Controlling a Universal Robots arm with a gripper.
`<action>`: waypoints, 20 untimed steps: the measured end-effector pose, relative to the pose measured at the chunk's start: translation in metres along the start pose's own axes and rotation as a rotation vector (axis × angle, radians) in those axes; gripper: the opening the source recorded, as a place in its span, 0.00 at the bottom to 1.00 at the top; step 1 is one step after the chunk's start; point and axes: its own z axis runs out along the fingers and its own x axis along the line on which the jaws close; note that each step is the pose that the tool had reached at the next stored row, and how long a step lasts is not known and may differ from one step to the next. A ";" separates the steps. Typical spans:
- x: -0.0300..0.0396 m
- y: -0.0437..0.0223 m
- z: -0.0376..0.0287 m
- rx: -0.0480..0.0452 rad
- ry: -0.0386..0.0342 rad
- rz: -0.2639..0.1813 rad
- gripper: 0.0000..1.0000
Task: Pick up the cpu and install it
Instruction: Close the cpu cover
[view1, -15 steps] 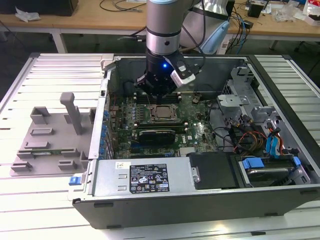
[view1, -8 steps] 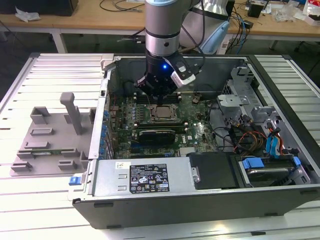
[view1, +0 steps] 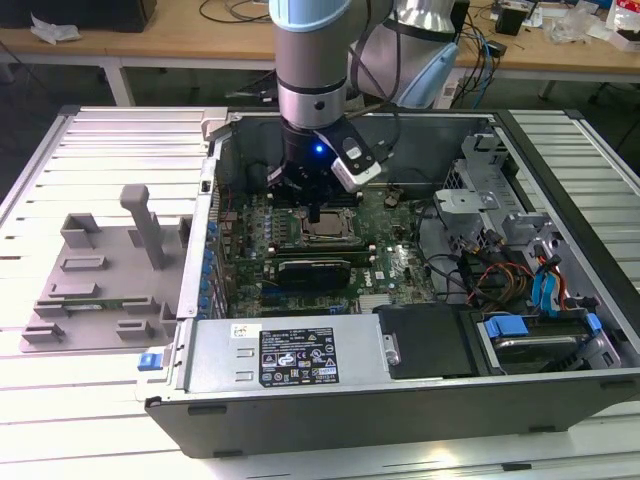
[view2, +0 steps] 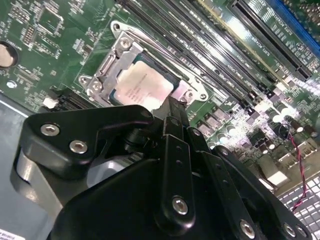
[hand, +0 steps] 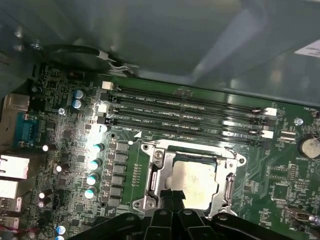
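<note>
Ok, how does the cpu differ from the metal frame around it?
In the second wrist view, the cpu is a solid, flat, pale square; the frame is a shiny open border with screws at its corners. The cpu is smaller and sits inside the frame. Both lie flat on the green board.

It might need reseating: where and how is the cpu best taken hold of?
Probably from straight above, on its flat silver top: the cpu lies level in the socket frame, whose metal rim hems its edges, leaving little side grip.
</note>
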 end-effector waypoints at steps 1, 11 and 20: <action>0.0029 0.0004 0.0022 0.0000 -0.0001 0.000 0.11; 0.0055 0.0008 0.0155 -0.0004 -0.0004 -0.002 0.11; 0.0082 0.0019 0.0230 0.0004 0.0001 -0.002 0.11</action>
